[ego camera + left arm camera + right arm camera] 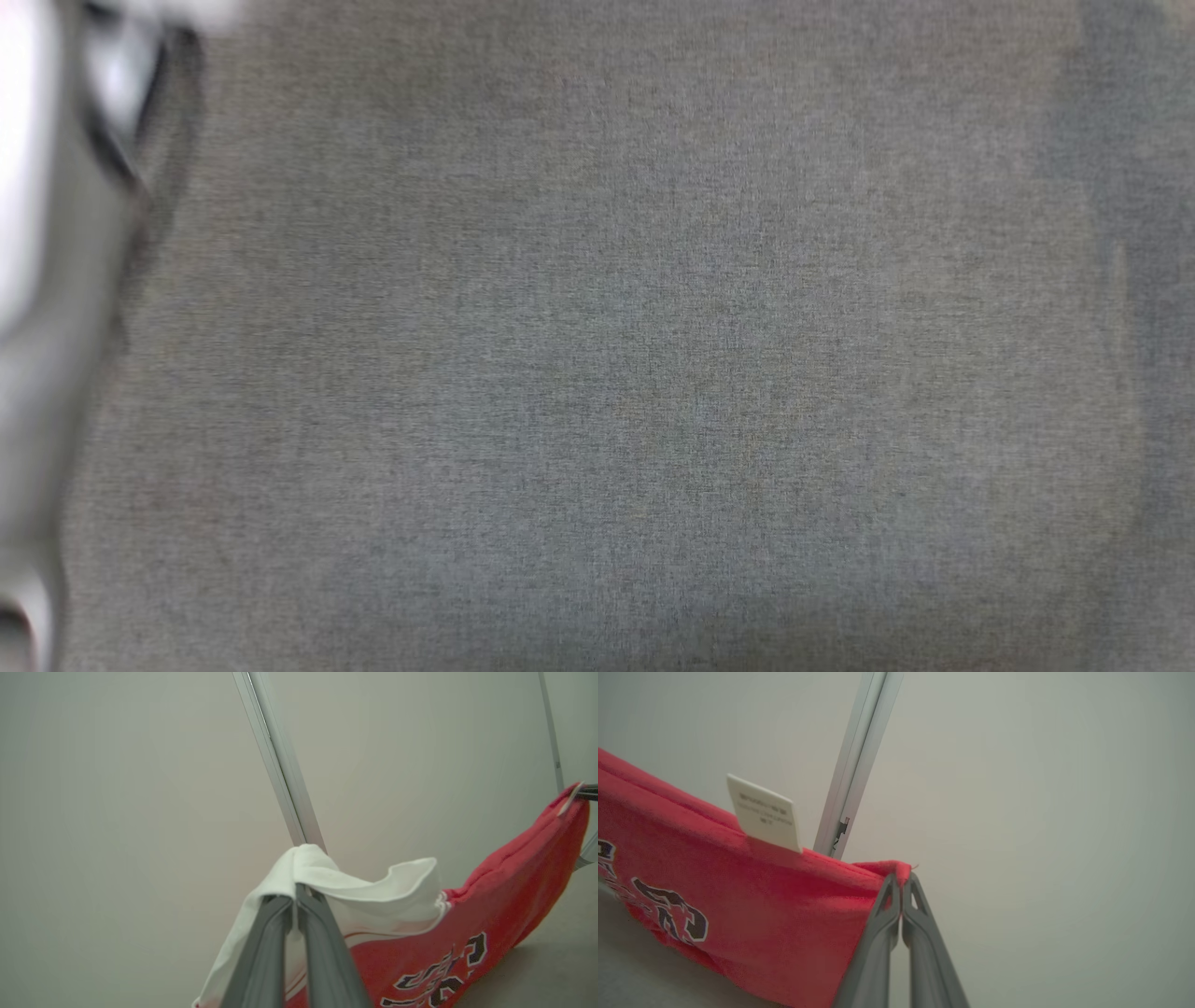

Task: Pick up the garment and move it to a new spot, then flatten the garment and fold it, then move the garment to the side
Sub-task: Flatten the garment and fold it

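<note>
– Left tool (pixel 296 890) first: was it shut?
– Shut tight. In the left wrist view its jaws were pressed together on a white fold of the garment (pixel 490 914). The tips sat just below the foot of the metal post (pixel 280 765) as that view framed it.
– And the rest of the cloth?
– From the post it ran off to the right, white giving way to red, with dark, white-edged lettering (pixel 439 975) low down. Its far red corner reached the right tool (pixel 587 792), well to the right of the post. A pale wall (pixel 117 812) stood behind it all, and a strip of grey counter (pixel 560 975) lay under the red end. I couldn't tell whether the hem touched it.
– What about the right wrist view?
– That tool (pixel 901 882) was closed as well, pinching a red corner of the garment (pixel 784 896) just right of the post's (pixel 859 765) lower end. The cloth stretched away to the left of the post. A white label (pixel 763 814) stood up from its top edge, just left of the post, with print too small to read. The lettering (pixel 668 910) was further left again, with grey counter (pixel 626 975) beneath it.
– So the garment hung between the two tools?
– Yes, it was held up by both and spread out in front of the wall.
– And the head view?
– It was blurred. I could make out grey woven counter (pixel 653 373) and a pale forearm (pixel 37 280) along the left edge.
</note>
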Motion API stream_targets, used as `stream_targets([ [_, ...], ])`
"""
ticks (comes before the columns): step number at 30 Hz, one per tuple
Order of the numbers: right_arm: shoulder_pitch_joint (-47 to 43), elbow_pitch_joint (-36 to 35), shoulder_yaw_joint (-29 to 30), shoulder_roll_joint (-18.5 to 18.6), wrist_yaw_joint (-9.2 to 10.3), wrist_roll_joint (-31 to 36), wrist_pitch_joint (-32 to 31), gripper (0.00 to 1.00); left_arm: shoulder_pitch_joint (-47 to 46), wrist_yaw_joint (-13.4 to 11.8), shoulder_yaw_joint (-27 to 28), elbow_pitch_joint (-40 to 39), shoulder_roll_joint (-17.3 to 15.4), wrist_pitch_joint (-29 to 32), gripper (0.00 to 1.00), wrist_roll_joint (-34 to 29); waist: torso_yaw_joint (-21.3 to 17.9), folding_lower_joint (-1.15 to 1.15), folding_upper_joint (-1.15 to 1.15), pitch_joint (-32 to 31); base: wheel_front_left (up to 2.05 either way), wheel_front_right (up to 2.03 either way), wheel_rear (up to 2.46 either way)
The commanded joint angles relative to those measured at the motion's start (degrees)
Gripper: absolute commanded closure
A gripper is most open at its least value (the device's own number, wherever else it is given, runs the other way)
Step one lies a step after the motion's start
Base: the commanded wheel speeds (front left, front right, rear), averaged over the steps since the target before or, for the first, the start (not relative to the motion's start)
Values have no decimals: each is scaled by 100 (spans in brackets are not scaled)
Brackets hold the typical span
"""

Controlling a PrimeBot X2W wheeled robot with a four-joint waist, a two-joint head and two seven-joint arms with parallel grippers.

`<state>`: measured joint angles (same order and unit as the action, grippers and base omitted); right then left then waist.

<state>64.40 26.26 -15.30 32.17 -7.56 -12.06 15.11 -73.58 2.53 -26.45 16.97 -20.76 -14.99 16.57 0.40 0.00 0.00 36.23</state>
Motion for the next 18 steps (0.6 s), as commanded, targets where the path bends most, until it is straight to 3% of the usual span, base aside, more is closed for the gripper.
stream_targets([
  [1, -416, -157, 132, 127, 16, 34, 1, 100, 584, -24, 58, -312, -26, -23, 100, 68, 102, 0, 0, -167, 0, 0, 0],
  [4, -1485, -592, 540, 161, 16, 3, 1, 100, 2110, -188, 138, -1092, -132, -24, 100, 187, 150, 0, 0, -453, 0, 0, 0],
  [5, -2279, -910, 811, 115, 16, 56, 0, 100, 3169, -341, 194, -1568, -154, -24, 100, 377, 158, 0, 0, -672, 0, 0, 0],
  [9, -3794, -1449, 1234, -119, 17, 82, 0, 100, 5127, -845, 370, -2426, -106, -24, 100, 674, 118, 0, 0, -1033, 0, 0, 0],
  [13, -4965, -1785, 1462, -384, 17, 116, 1, 100, 6586, -1216, 446, -2953, 74, -25, 100, 827, 72, 0, 0, -1282, 0, 0, 0],
  [18, -6038, -1981, 1499, -446, 17, 154, 0, 100, 7639, -1336, 364, -3056, 52, -25, 100, 694, 67, 0, 0, -1545, 0, 0, 0],
])
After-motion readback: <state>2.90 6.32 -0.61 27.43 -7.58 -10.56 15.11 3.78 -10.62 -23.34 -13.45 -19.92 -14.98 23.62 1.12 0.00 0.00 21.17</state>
